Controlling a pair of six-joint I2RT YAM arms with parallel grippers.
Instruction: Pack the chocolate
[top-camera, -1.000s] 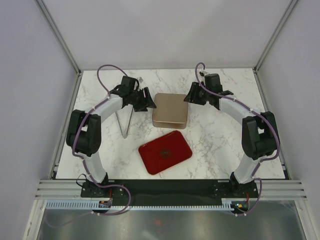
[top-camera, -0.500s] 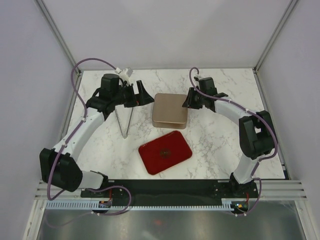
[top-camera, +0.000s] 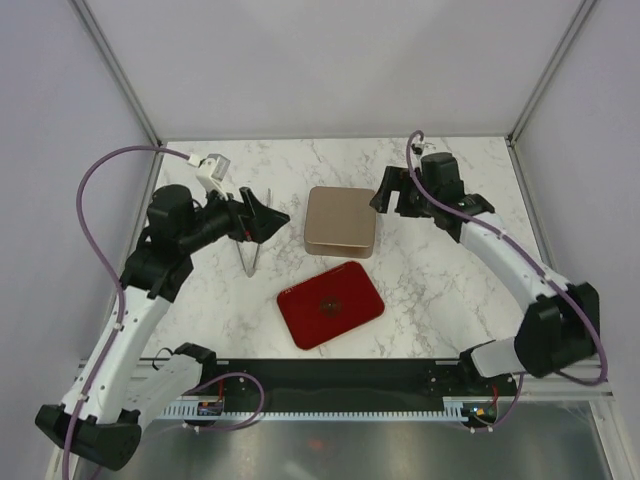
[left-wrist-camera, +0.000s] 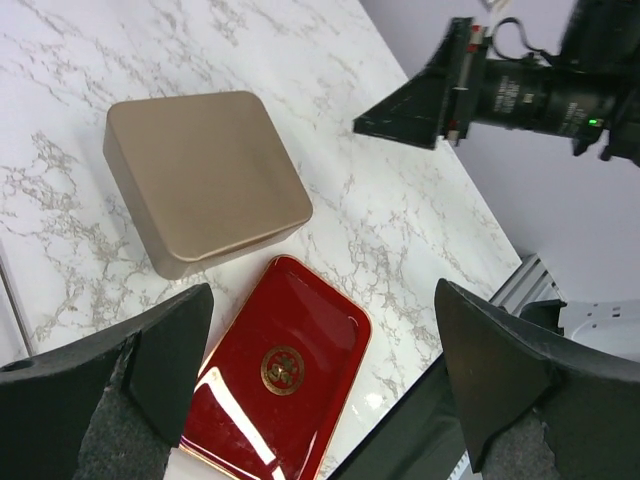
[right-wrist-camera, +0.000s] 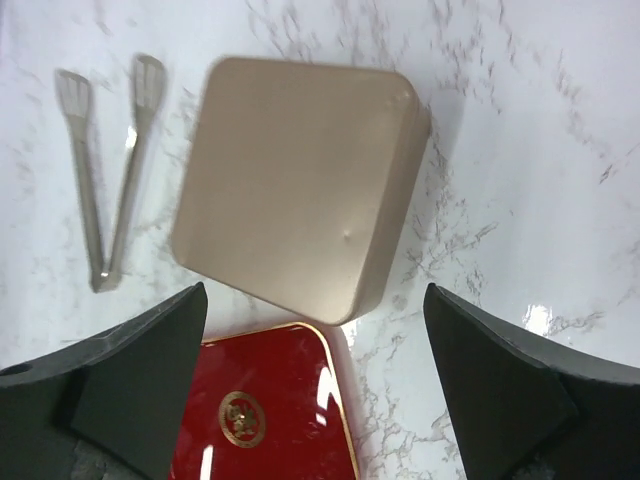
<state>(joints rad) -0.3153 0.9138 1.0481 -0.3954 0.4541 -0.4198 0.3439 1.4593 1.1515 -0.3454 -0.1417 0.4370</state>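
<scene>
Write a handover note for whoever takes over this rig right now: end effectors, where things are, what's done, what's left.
Left end effector: open, empty, over the tongs, left of the gold box.
Right end effector: open, empty, at the box's far right corner.
Box is shut. The red tray lies in front of it with nothing on it.
No chocolate in sight, and whether it is packed inside the box cannot be told. Check that first.

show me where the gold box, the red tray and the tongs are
gold box (top-camera: 340, 220), top view, middle of its lid
red tray (top-camera: 352, 296), top view, bare red surface right of the emblem
tongs (right-wrist-camera: 148, 78), right wrist view, the flat tip of one arm
</scene>
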